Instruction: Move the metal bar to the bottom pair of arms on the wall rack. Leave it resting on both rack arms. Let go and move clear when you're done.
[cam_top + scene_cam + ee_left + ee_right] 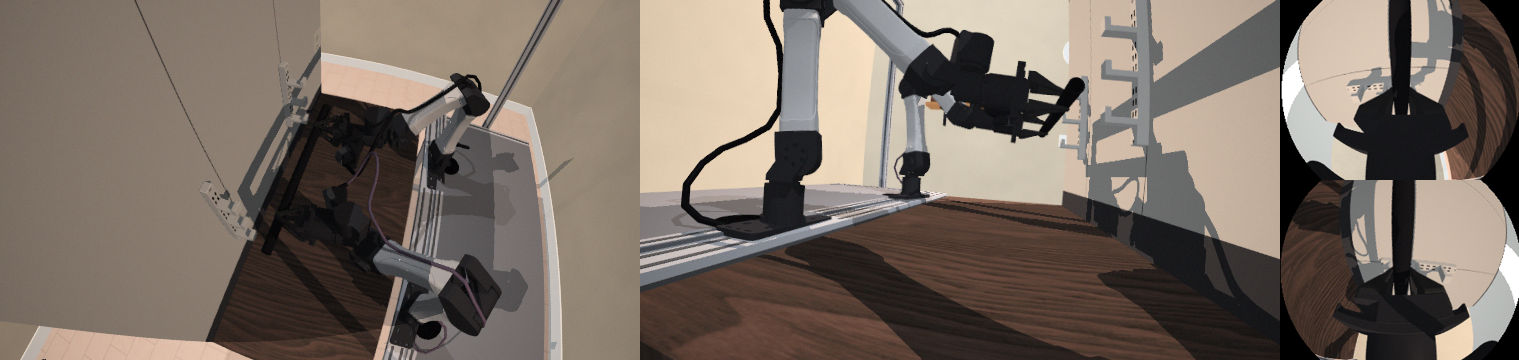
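The black metal bar (300, 170) (1062, 104) (1400, 48) (1403, 228) is held in the air in front of the wall, off the rack. My left gripper (282, 215) (1043, 128) is shut on it near one end, and my right gripper (314, 125) (1066, 102) is shut on it near the other. The wall rack has two pale uprights, one bracket (215, 197) (1083, 125) on the left arm's side, another bracket (285, 82) (1144, 100) on the right arm's side. In the exterior view the bar appears between the middle and lowest rack arms in height, with a gap to their tips.
The dark wooden table top (300, 305) (990, 250) lies below the bar. The wall (125, 200) (1230, 125) stands behind the rack. The other rack arms jut out above the bottom pair. A metal rail (425, 225) runs under both arm bases. Cables hang along both arms.
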